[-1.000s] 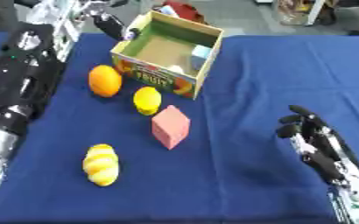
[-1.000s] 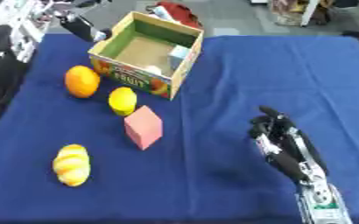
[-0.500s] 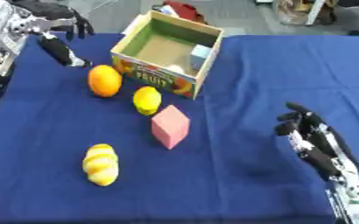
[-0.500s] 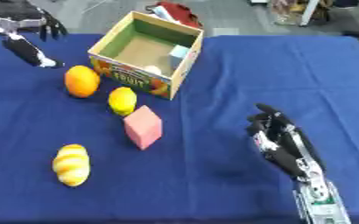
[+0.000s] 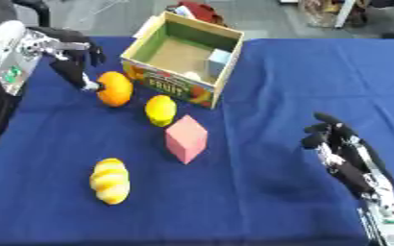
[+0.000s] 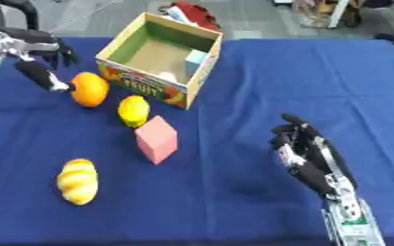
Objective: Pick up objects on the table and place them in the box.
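Blue cloth covers the table (image 5: 259, 72); the box (image 5: 183, 58) sits near its far edge, a little to the left. Just in front of the box lie an orange (image 5: 115, 88) and a lemon (image 5: 160, 110); a pink block (image 5: 186, 139) sits nearer the middle, and a yellow bread roll (image 5: 109, 180) lies toward the front left corner.

At the far left the left hand (image 5: 66, 50) hangs beside the orange; its thumb reaches down to the fruit's side, its fingers are curled but hold nothing. I think the orange is next; the hand should get fingers on one side and thumb on the other so the round fruit cannot roll off. The right hand (image 6: 305, 151) rests near the front right corner, fingers loosely bent, empty.

Inside the box a pale blue block (image 5: 219, 61) and something small and white show; I cannot tell what the white thing is. Something red behind the box is half hidden.
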